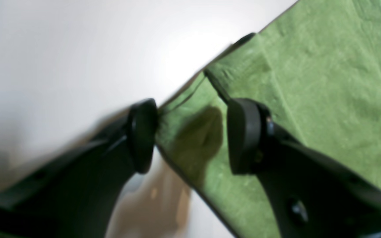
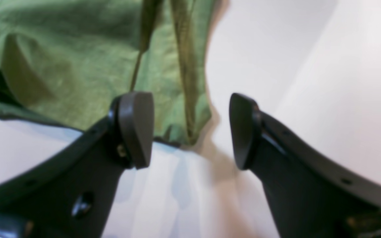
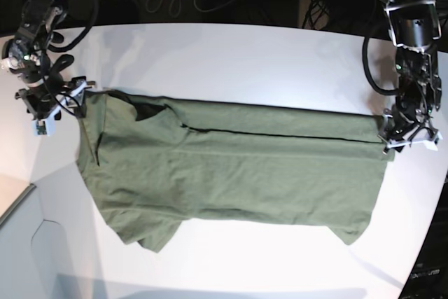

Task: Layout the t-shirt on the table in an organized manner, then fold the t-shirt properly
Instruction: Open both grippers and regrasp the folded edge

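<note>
Left wrist view: black pads of the left gripper stand spread, astride a corner edge of the t-shirt; one pad touches the hem at 9 o'clock, the other lies over cloth. Nothing is pinched. Cloth is olive cotton, finely wrinkled, double-layered at the fold edge. Risk: closing here may catch only the top layer, so the fold peels apart on the lift.

Right wrist view: right gripper is spread too, its rounded matte pads bracketing a narrow hemmed corner at 12 o'clock; the right-hand pad is over bare table. Risk: that thin strip could slip out of a shallow bite.

Base view: shirt lies across the smooth white table, long fold running 9 to 3 o'clock, lower edge uneven. Both grippers sit at the fold's ends. Unequal pulls would skew it.
</note>
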`<state>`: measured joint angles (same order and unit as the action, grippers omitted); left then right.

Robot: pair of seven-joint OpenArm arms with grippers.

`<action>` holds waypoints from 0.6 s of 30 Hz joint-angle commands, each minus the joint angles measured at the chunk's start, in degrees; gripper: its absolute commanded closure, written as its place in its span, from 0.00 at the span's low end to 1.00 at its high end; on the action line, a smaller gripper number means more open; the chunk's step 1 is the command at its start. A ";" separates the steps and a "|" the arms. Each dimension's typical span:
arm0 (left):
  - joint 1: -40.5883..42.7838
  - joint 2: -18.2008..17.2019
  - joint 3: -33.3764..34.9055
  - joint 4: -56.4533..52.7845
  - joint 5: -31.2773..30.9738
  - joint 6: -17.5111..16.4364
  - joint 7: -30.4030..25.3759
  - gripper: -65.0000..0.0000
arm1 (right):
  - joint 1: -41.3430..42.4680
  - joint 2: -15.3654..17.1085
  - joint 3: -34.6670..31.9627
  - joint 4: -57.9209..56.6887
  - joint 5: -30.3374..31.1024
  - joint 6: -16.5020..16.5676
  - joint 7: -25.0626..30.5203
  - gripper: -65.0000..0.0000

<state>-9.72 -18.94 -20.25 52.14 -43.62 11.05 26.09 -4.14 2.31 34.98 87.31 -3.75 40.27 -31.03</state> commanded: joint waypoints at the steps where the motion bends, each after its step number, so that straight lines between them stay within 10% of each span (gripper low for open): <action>1: 0.70 -0.97 -0.36 1.44 -0.30 0.16 0.77 0.49 | -0.21 0.64 0.14 2.06 1.07 -0.27 1.27 0.43; 18: 4.75 -0.71 -0.19 7.16 0.14 0.25 0.33 0.49 | 0.76 0.73 0.23 -1.37 0.98 -0.27 1.71 0.37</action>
<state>-4.03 -18.87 -20.36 58.70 -43.48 11.75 26.70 -4.27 2.24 34.98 85.03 -3.73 40.25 -30.55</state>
